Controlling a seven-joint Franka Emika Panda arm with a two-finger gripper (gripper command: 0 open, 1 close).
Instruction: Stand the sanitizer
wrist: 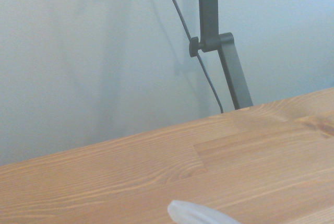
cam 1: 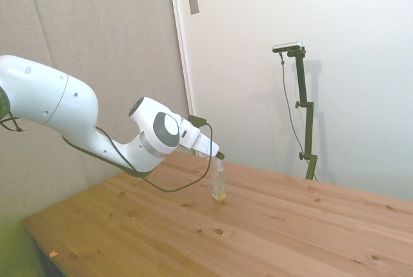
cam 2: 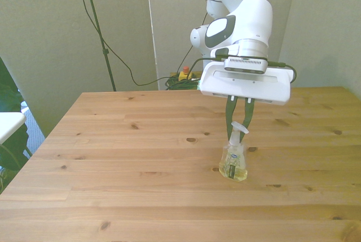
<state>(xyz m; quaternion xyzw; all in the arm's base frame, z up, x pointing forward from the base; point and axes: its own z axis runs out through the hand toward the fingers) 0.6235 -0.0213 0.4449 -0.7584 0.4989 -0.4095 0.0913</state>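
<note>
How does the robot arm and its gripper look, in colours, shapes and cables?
The arm is glossy white, with rounded bulky segments and grey round caps at the joints. A thin black cable loops under it in the side view. The gripper has a wide, flat white body with a dark strip above it, and two slim dark fingers.

sanitizer (cam 2: 233, 163) upright on table (cam 2: 124, 157), toward front view's right | gripper (cam 2: 238, 122) over it, fingers (cam 2: 229, 119) flanking pump top, narrow gap
</note>
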